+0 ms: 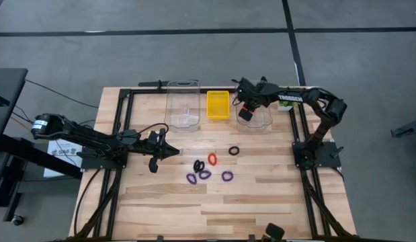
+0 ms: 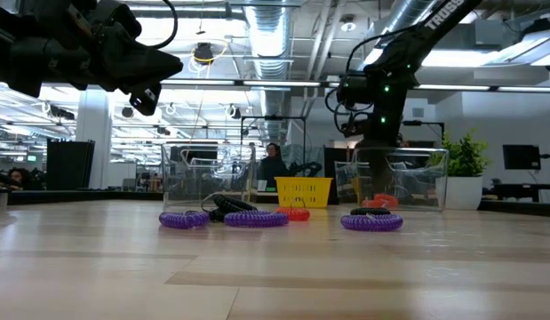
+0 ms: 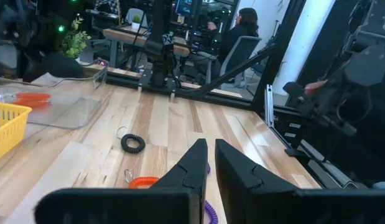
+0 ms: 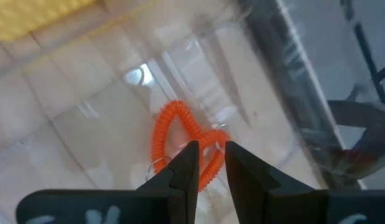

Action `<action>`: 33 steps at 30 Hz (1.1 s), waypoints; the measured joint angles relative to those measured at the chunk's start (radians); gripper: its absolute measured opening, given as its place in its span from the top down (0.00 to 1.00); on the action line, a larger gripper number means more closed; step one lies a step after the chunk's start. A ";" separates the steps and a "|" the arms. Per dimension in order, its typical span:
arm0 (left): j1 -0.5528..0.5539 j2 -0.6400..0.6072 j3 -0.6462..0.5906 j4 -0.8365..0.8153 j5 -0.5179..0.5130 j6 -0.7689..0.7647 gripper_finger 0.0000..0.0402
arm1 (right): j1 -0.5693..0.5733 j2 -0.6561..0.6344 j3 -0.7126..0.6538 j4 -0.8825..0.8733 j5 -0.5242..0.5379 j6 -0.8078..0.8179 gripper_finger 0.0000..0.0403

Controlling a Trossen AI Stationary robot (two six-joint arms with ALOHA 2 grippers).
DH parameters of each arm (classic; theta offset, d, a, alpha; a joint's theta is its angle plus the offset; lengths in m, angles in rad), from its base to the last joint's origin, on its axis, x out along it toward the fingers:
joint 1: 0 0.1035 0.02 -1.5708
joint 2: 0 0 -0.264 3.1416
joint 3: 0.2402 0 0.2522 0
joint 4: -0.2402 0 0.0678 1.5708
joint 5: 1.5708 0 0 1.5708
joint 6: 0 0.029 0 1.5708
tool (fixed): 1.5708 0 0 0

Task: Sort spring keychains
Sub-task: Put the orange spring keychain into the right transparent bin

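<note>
Several spring keychains lie flat on the wooden table: a black one (image 1: 234, 150), an orange-red one (image 1: 212, 159), another black one (image 1: 198, 165) and three purple ones (image 1: 205, 174) (image 1: 191, 179) (image 1: 227, 176). My right gripper (image 1: 244, 111) hangs over the right clear bin (image 1: 256, 119), its fingers a little apart (image 4: 211, 155) and empty. Orange-red coils (image 4: 176, 134) lie on the bin's floor below it. My left gripper (image 1: 174, 152) is shut and empty (image 3: 211, 149). It is held above the table left of the keychains and points toward them.
A second clear bin (image 1: 183, 104) stands at the back left. A yellow tray (image 1: 218, 104) stands between the two bins. Black frame rails run along the table's edges. Bare wood lies in front of the keychains. A person sits in the room beyond the table (image 3: 239, 28).
</note>
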 joint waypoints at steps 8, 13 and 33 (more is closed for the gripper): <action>0.000 0.000 0.000 0.000 0.000 0.000 0.93 | 0.001 -0.163 0.000 0.010 -0.001 0.010 0.83; 0.000 0.000 0.000 0.000 0.000 0.000 0.93 | 0.013 -0.282 0.000 0.054 -0.053 0.043 0.83; -0.001 0.000 0.000 0.001 0.000 -0.007 0.93 | 0.292 -0.388 0.000 0.144 -0.686 -0.209 0.83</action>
